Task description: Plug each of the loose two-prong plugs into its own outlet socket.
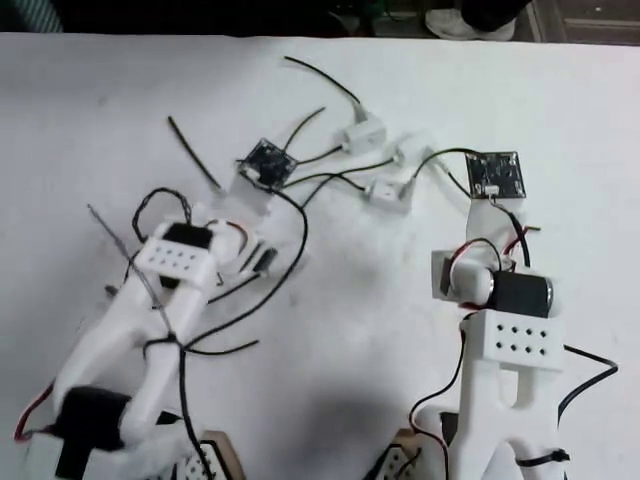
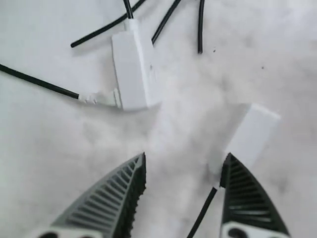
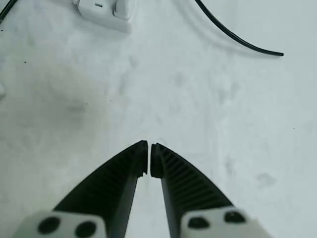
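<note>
Hovering low in the frame with the left gripper (image 2: pixel 185 157) wide open and empty, just beside a small white rectangular plastic plug (image 2: pixel 252 131) at centre right. Holding the right gripper (image 3: pixel 149 146) all but closed on nothing over the white bench (image 3: pixel 223 114). Probably handling light, rigid, slick: pinching its flat sides, avoiding the limp black cord (image 2: pixel 200 218).

The desk (image 1: pixel 350 330) has a white, matt top, faintly smudged grey in places. The connector block (image 2: pixel 132 69) looks like smooth white plastic with a slight sheen, and its cable (image 2: pixel 39 83) wears a smooth black sheath. The left end effector (image 2: pixel 185 163) and the right end effector (image 3: pixel 149 158) have dark, matt plastic fingers moulded with fine ribs. The arm shells (image 1: pixel 125 325) are matt white plastic.
</note>
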### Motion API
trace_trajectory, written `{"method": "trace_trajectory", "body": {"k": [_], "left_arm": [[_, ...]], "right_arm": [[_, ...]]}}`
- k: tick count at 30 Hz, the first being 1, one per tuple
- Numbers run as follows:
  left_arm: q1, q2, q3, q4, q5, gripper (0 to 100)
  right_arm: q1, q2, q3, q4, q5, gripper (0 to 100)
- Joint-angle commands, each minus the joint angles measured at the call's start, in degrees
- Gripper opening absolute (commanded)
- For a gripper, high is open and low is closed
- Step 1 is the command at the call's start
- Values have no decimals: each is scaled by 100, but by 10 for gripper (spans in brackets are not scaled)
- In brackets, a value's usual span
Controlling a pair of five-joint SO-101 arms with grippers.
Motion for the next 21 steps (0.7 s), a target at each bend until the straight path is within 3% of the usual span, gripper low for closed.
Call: {"method": "trace_trajectory", "body": {"k": [1, 8, 13, 21], "left_arm": [[84, 620, -712, 431, -88, 248], [505, 796, -949, 1160, -589, 248], [1024, 769, -633, 1196, -668, 248], [1051, 752, -633, 1354, -862, 250]], "right_arm": [[4, -119, -35, -84, 44, 18], [4, -119, -35, -84, 44, 18], [4, -119, -35, -84, 44, 18], [4, -119, -35, -84, 44, 18]]}}
